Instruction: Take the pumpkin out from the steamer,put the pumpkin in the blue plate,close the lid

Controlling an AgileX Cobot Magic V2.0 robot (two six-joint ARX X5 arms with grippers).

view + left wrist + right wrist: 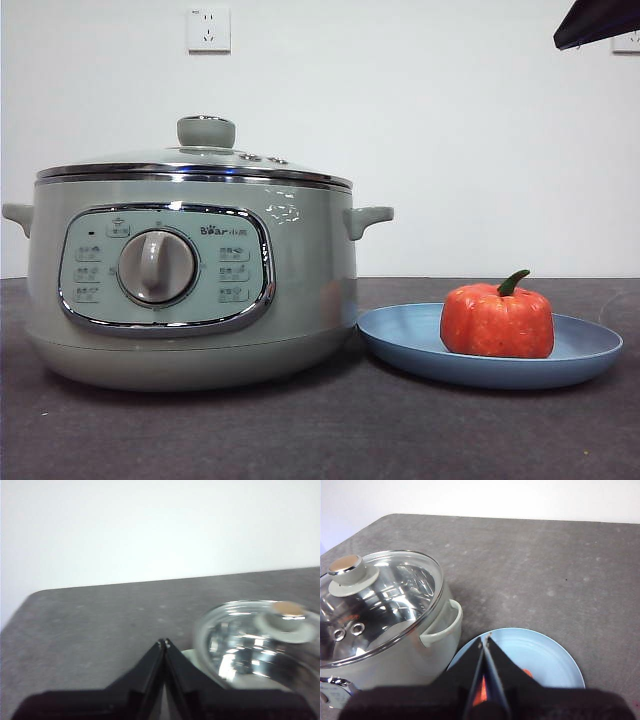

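While the pumpkin (497, 320) sits on the blue plate (590, 352) and the lid (200, 160) covers the steamer (190, 290), we see both grippers, left (164, 642) and right (486, 639), closed, empty; right hangs above the plate.

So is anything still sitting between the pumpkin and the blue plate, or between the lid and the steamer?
Nothing visible. The pumpkin already rests on the blue plate, and the lid sits closed on the steamer. Both grippers are shut and clear of them.
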